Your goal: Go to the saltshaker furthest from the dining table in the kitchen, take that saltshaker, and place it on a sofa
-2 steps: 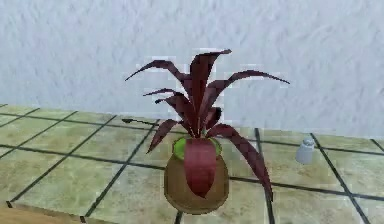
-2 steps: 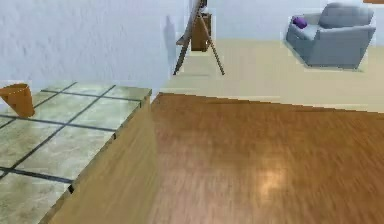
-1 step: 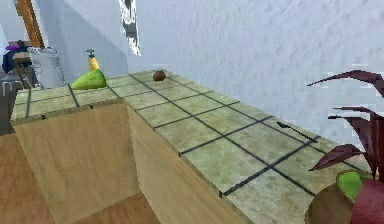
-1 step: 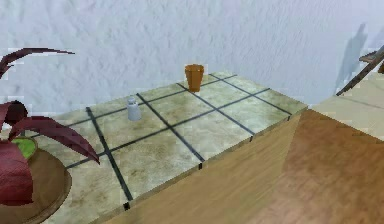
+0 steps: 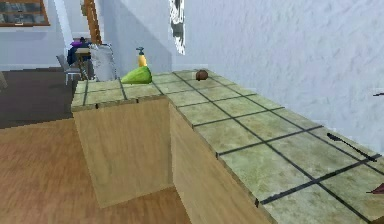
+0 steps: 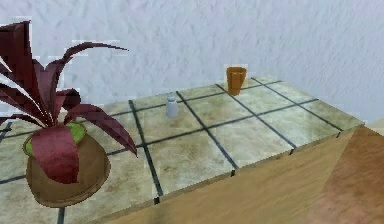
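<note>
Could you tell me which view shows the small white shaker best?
The arm side view: the shaker stands upright on the tiled counter, left of an orange cup. The forward view gives the counter's length.

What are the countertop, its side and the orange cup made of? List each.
Countertop: mottled greenish stone-like tiles, dark grout lines. Side: light wood, visible grain. Orange cup: probably glass or plastic, seems translucent.

Forward view looks along the tiled counter point(image 5: 250, 130); arm side view faces it closely
</note>
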You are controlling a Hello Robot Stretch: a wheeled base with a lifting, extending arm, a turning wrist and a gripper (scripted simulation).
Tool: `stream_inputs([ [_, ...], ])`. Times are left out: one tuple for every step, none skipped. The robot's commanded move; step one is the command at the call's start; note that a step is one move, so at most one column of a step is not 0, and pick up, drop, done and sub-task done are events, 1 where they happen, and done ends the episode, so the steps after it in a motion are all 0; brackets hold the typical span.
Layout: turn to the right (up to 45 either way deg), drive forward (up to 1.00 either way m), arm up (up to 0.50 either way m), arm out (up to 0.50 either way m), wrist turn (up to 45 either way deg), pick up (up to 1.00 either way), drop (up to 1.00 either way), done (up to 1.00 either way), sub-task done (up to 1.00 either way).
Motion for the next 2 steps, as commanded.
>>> stream_inputs([
  [0.0, 0.0, 0.5, 0.0, 0.0, 0.0, 0.0, 0.0, 0.0],
  [0.0, 0.0, 0.38, 0.0, 0.0, 0.0, 0.0, 0.0, 0.0],
])
